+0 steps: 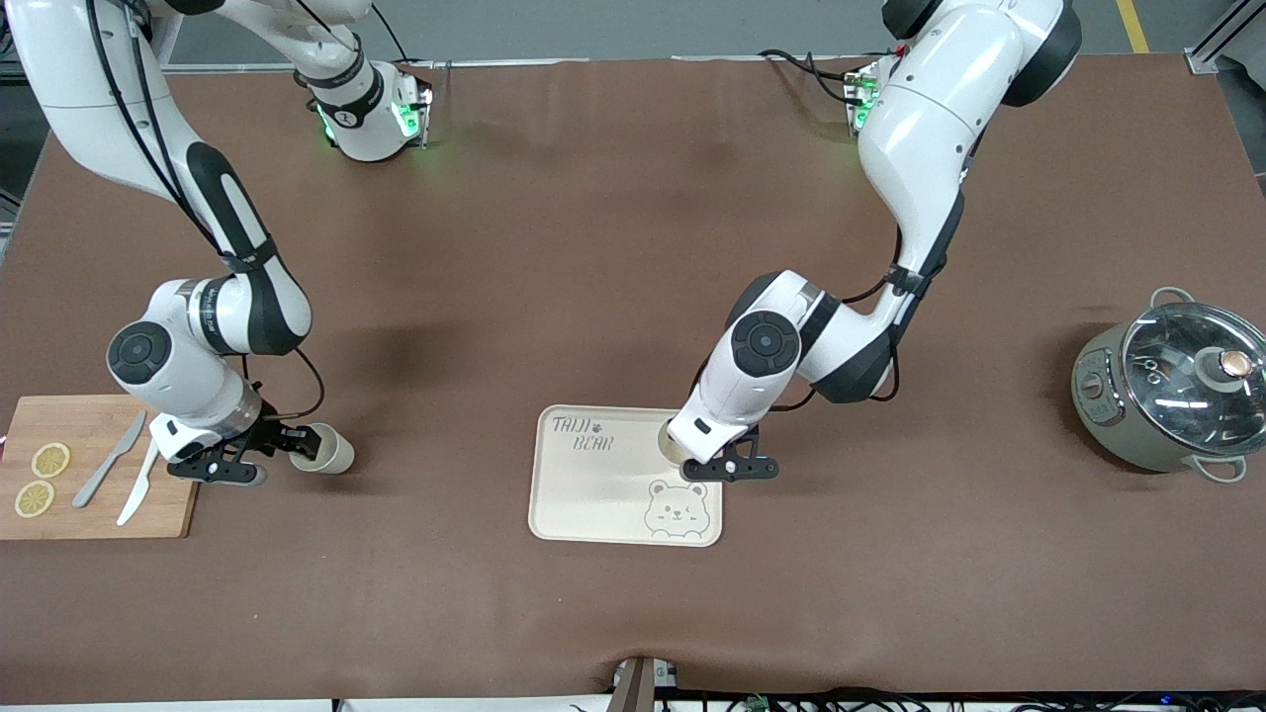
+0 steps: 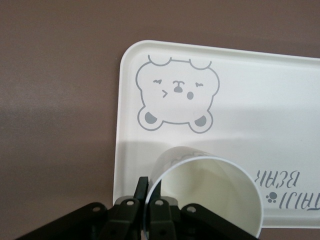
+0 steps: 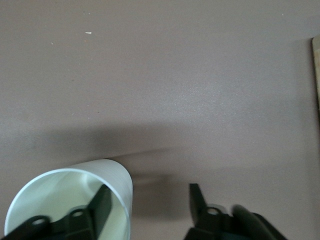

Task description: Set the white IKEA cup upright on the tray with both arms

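A white cup point(image 1: 672, 444) is over the edge of the cream bear tray point(image 1: 593, 494) that faces the left arm's end, mostly hidden by the left hand. My left gripper point(image 1: 704, 463) is shut on its rim. In the left wrist view the fingers point(image 2: 141, 187) pinch the cup's point(image 2: 210, 195) wall, one inside and one outside, and the cup leans over the tray point(image 2: 250, 100). A second white cup point(image 1: 331, 450) stands upright on the table by the cutting board. My right gripper point(image 1: 303, 443) is open, with one finger point(image 3: 102, 200) inside this cup point(image 3: 55, 195) and the other clear of its wall.
A wooden cutting board point(image 1: 94, 514) with two lemon slices point(image 1: 42, 480) and two knives point(image 1: 124, 470) lies at the right arm's end. A grey pot with a glass lid point(image 1: 1172, 391) stands at the left arm's end. Brown table cover all around.
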{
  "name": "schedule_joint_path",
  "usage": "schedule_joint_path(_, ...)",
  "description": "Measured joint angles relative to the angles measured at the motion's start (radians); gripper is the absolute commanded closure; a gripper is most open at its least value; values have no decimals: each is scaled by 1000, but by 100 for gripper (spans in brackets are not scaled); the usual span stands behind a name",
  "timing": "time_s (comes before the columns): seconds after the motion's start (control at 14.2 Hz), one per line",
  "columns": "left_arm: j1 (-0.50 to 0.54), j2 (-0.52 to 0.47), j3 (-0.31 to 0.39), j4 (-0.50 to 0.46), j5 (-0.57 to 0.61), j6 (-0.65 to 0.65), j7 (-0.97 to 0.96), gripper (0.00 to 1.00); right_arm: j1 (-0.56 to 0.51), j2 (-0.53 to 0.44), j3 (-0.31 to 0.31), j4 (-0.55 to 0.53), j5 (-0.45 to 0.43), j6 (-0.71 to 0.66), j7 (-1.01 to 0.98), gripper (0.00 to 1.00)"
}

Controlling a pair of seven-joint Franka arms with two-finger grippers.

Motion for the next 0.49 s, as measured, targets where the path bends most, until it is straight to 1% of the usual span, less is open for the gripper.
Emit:
schedule_joint_path(0.21, 0, 10, 0, 0, 0, 34, 0, 100, 1, -2, 2, 1, 0, -8, 0, 97)
schedule_joint_path(0.35, 0, 22, 0, 0, 0, 53, 0, 100, 3, -3, 5, 1, 0, -9, 0, 100)
schedule_joint_path(0.49, -1, 32, 0, 0, 0, 74, 0, 100, 8, -12, 10, 3, 0, -16, 0, 100)
